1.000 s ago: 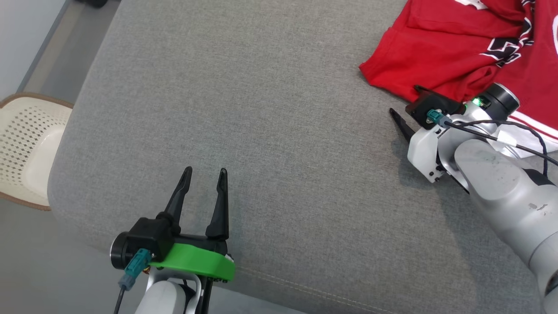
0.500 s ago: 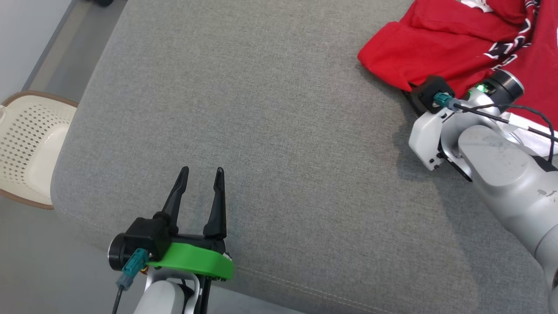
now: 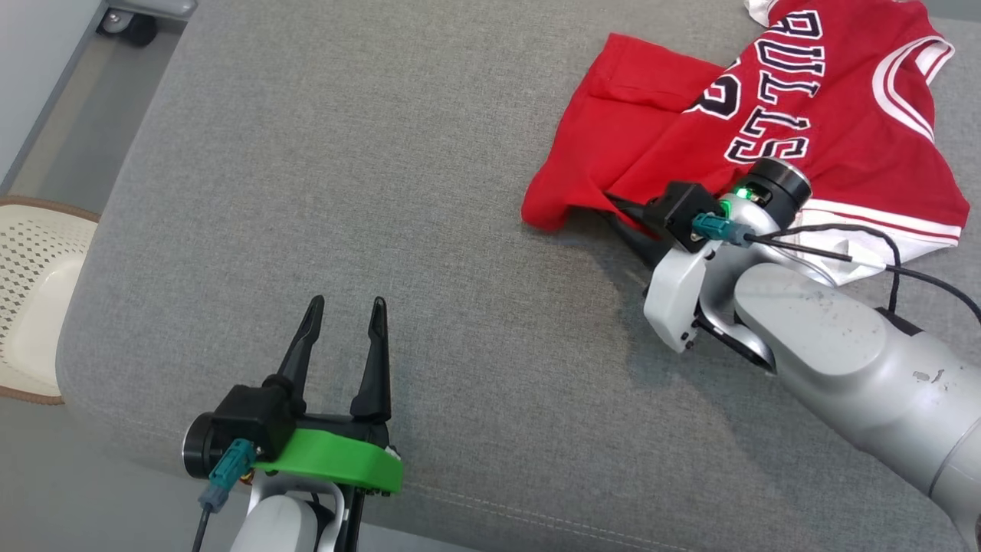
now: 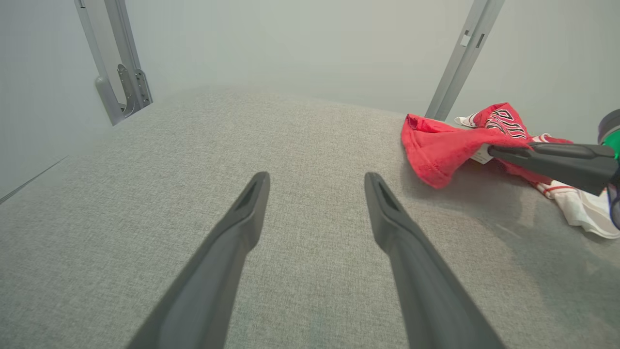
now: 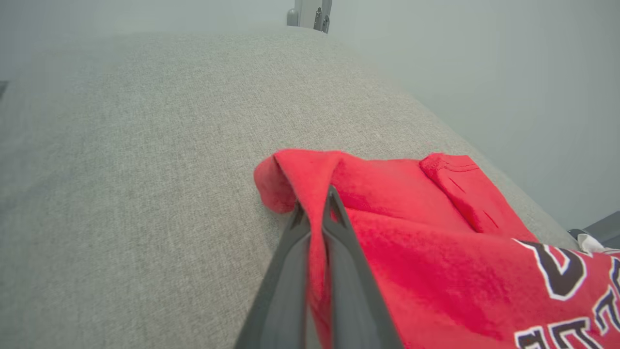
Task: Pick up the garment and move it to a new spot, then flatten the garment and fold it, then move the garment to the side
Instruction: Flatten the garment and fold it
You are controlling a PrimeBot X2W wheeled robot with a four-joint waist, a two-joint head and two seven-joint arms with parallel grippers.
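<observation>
Head view: right pincer (image 3: 617, 207) is clamped on a corner of the red jersey (image 3: 651, 130), far right of the grey cushion (image 3: 383, 153), likely to drag it; left wrist: left pincer (image 4: 316, 178) gaping, empty, just parked; right wrist: fold pinched tight.

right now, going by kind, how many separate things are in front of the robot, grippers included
red Bulls jersey: 1
grippers, left gripper and right gripper: 2
white perforated basket: 1
grey cushion: 1
total: 5
</observation>
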